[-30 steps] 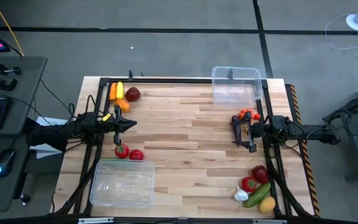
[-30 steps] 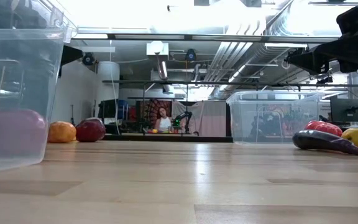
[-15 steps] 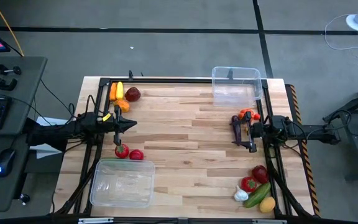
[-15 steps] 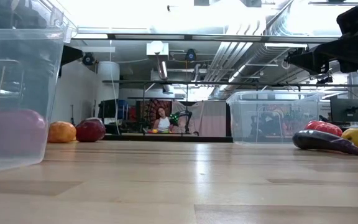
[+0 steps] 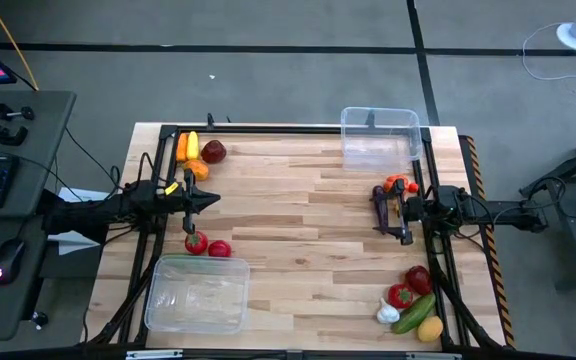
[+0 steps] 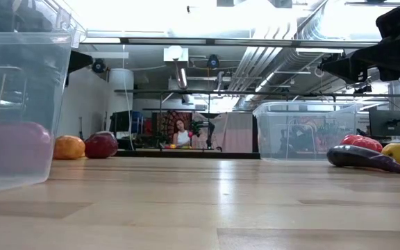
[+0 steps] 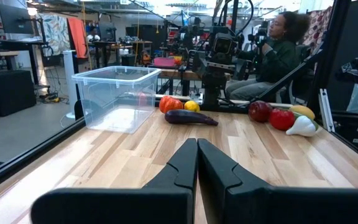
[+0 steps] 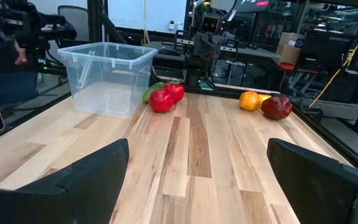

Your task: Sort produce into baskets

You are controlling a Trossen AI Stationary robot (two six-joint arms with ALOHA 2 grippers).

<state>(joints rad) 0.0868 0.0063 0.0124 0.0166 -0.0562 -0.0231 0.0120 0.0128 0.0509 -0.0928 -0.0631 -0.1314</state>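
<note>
My left gripper [image 5: 212, 200] is shut and empty above the table's left side; its fingers meet in the left wrist view [image 7: 197, 158]. My right gripper [image 5: 383, 213] is open and empty at the right side [image 8: 197, 180]. A purple eggplant [image 7: 191, 117] and a red-orange pepper [image 5: 398, 183] lie on the table by my right gripper. Two red tomatoes [image 5: 207, 246] lie near my left gripper. A clear tub [image 5: 197, 293] stands near left, and another [image 5: 379, 135] far right; I see nothing in either.
A carrot [image 5: 181, 147], a banana [image 5: 192, 145], a dark red apple [image 5: 213, 152] and an orange [image 5: 199, 170] lie far left. An apple [image 5: 418, 279], a pepper [image 5: 400, 296], garlic [image 5: 388, 313], a cucumber [image 5: 415, 312] and a lemon [image 5: 430, 328] lie near right. A person [image 7: 281, 46] sits beyond the table.
</note>
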